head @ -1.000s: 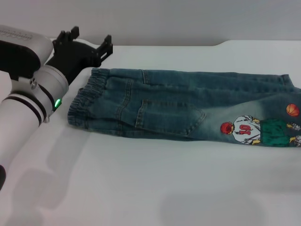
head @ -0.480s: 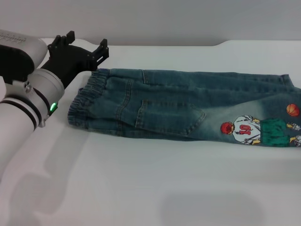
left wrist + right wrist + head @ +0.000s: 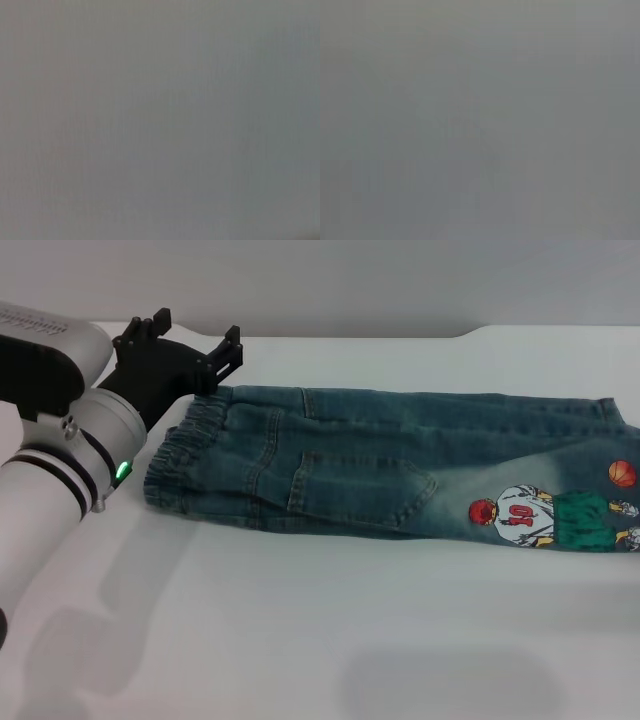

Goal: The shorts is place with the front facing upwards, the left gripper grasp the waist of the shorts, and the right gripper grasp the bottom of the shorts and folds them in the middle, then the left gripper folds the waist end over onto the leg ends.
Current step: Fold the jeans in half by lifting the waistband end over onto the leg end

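The blue denim shorts (image 3: pixel 390 465) lie folded lengthwise on the white table (image 3: pixel 300 620) in the head view. Their puckered waist end (image 3: pixel 175 460) points left, and the leg ends with the cartoon patch (image 3: pixel 525 515) run off the right edge of the picture. My left gripper (image 3: pixel 192 338) hovers open just beyond the far corner of the waistband, with nothing between its fingers. The right gripper is out of view. Both wrist views show only plain grey.
The table's far edge (image 3: pixel 400 335) runs behind the shorts. My left arm (image 3: pixel 70 440), with its green ring light, crosses the table's left side. White tabletop stretches in front of the shorts.
The left gripper dipped back to the left half a second ago and has now come a little right again, toward the waistband corner. The shorts have not moved.
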You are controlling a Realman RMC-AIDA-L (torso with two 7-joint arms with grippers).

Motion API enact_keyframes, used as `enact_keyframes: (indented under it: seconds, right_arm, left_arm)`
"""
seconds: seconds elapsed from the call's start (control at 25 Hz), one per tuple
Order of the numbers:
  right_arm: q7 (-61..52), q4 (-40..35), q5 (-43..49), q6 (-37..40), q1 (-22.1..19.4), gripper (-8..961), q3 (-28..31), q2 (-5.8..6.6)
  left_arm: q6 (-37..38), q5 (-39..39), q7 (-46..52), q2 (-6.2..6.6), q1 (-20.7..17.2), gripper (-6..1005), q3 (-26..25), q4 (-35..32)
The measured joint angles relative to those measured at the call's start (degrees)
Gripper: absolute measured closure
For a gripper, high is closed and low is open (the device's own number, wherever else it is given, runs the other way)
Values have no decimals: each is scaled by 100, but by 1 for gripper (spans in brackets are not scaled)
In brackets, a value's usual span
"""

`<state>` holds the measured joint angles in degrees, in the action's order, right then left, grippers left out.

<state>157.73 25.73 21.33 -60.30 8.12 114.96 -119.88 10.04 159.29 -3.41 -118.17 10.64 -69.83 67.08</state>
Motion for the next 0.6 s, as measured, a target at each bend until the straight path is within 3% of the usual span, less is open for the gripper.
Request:
enact_keyframes:
  seconds: [0.16,0.28,0.32,0.36,0.6]
  right_arm:
    - [-98,-8,16,-191,-75,175,-514,-1]
    - [-112,20,20,-181,-102,237,-1102,18]
    - [-110,25,22,-167,-96,258,-1273,19]
    - [-109,25,22,-157,-81,279,-1432,16]
    - [-69,16,13,-122,-14,404,-1815,11]
  left_arm:
    - [5,-4,14,-5,-25,151,19,6]
    - [-949,-10,23,-8,14,152,-201,226]
    - [-949,-10,23,-8,14,152,-201,226]
    - [-1928,-20,66,-11,45,152,-486,551]
    - [-4365,36,183,-4,29,152,-948,1738]
